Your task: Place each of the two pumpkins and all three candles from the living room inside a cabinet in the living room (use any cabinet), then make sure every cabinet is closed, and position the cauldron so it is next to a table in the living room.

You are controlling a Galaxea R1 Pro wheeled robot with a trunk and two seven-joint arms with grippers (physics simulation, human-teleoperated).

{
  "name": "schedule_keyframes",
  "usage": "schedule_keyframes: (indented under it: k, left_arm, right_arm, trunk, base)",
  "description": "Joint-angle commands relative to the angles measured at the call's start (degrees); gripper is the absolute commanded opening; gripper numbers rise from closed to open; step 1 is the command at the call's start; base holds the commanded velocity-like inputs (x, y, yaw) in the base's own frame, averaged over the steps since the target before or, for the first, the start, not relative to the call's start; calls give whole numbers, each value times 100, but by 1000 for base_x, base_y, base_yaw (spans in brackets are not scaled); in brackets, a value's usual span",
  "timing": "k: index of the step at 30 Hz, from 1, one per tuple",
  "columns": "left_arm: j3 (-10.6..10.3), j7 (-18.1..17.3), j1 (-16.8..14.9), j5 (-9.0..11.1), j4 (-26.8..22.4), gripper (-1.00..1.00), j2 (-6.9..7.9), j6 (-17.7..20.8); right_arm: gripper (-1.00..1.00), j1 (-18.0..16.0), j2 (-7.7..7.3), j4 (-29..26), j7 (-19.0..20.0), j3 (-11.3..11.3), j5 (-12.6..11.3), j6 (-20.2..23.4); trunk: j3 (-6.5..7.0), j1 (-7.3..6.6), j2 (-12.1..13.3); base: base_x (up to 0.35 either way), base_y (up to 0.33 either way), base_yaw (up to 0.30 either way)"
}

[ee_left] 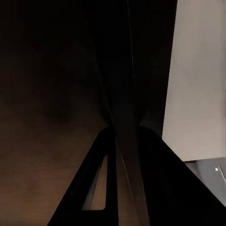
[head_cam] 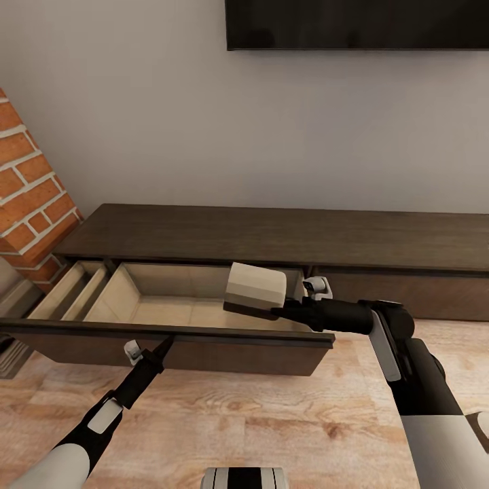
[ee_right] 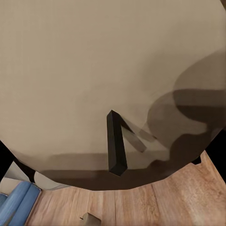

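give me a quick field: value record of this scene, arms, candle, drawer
setting: long dark console against a grey wall, screen above, brick column to the left
drawer: drawer pulled out, pale interior, nothing visible inside
candle: candle held tilted on its side above the drawer's right end
right gripper: right gripper with jaws shut on the candle
left gripper: left gripper at the drawer's front edge; wrist view too dark to tell if jaws are open
floor: wood floor
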Motion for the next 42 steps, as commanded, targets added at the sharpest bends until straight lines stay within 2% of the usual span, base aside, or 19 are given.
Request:
schedule_keyframes:
  k: [1, 10, 11, 42]
  left_arm:
    - [-128, -1, 1, -82, 147, -100, -5, 32]
    - [-125, 6, 1, -82, 150, -100, -5, 39]
    - [-124, 7, 1, -82, 152, 100, -5, 39]
    - [-121, 17, 1, -77, 158, 100, -5, 33]
  right_arm:
    - [-100, -2, -4, 0, -1, 4, -25, 38]
    - [-100, -2, -4, 0, -1, -2, -25, 38]
    - [-100, -2, -4, 0, -1, -3, -25, 38]
    - [-100, -2, -10, 0, -1, -5, -25, 38]
  trunk:
    - [-5, 0, -1]
    - [-5, 0, -1]
    - [-5, 0, -1]
    - [-5, 0, -1]
  base:
    - [0, 0, 0]
    - [0, 0, 0]
    - [0, 0, 0]
    - [-40, 0, 0]
